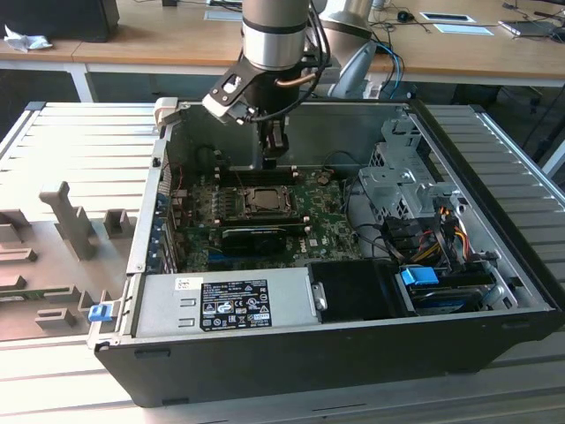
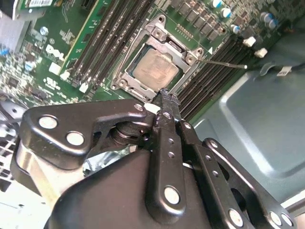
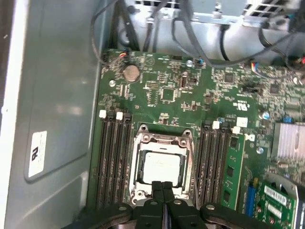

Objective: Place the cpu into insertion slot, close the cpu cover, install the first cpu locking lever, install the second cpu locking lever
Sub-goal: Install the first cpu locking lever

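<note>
Just beyond the fingertips, the small flat square cpu (image 3: 161, 168) with the dull silver-grey metal top is sitting inside the square dark insertion slot (image 3: 141, 193). The thin silver-grey cpu cover (image 3: 164, 141), a frame plate with a large square window, is lying flat over the chip. The metal top is showing through the window in both wrist views.

The black two-finger gripper (image 3: 162, 185) is hanging above the near edge of the slot. Its fingers are pressing against each other along their length and are gripping nothing.

In the second wrist view, a thin metal locking lever (image 2: 224, 63) is projecting from one corner of the slot across the long black memory slots (image 2: 209, 76). Whether it is latched cannot be told. Banks of these memory slots are flanking the insertion slot on both sides of the fingers.

Around them, the green motherboard (image 1: 309, 221) is lying in the open black computer case (image 1: 353, 353), and the arm is reaching down into the case from above.
</note>
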`<action>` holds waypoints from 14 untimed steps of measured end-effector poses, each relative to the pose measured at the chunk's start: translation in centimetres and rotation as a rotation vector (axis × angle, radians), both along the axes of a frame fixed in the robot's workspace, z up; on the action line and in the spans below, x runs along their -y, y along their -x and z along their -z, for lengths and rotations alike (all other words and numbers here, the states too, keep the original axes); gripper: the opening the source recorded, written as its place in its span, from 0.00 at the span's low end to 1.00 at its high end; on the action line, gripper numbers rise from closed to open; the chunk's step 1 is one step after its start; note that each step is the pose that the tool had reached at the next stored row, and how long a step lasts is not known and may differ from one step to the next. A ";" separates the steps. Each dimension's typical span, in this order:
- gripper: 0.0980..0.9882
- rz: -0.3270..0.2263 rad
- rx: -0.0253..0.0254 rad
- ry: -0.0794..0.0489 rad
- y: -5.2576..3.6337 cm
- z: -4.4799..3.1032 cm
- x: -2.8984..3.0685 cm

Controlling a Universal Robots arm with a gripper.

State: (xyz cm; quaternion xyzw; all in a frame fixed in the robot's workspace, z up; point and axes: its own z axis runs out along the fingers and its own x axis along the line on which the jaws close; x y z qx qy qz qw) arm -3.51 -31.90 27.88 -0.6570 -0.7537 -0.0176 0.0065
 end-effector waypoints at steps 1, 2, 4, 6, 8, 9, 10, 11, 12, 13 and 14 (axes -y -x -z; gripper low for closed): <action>0.01 -0.022 0.0000 0.000 0.01 0.00 0.00; 0.01 -0.038 0.0000 0.000 0.02 0.01 0.00; 0.01 -0.052 0.0000 0.000 0.02 0.03 0.00; 0.01 -0.067 -0.0001 0.000 0.04 0.06 0.00; 0.01 -0.083 -0.0001 0.000 0.05 0.07 0.00; 0.01 -0.095 0.0000 0.000 0.05 0.07 0.00; 0.01 -0.110 0.0000 0.000 0.05 0.07 0.00; 0.01 -0.134 0.0000 0.000 0.05 0.08 0.00; 0.01 -0.149 0.0000 0.000 0.05 0.08 0.00; 0.01 -0.183 0.0000 0.000 0.05 0.08 0.00; 0.01 -0.198 0.0000 0.000 0.05 0.08 0.00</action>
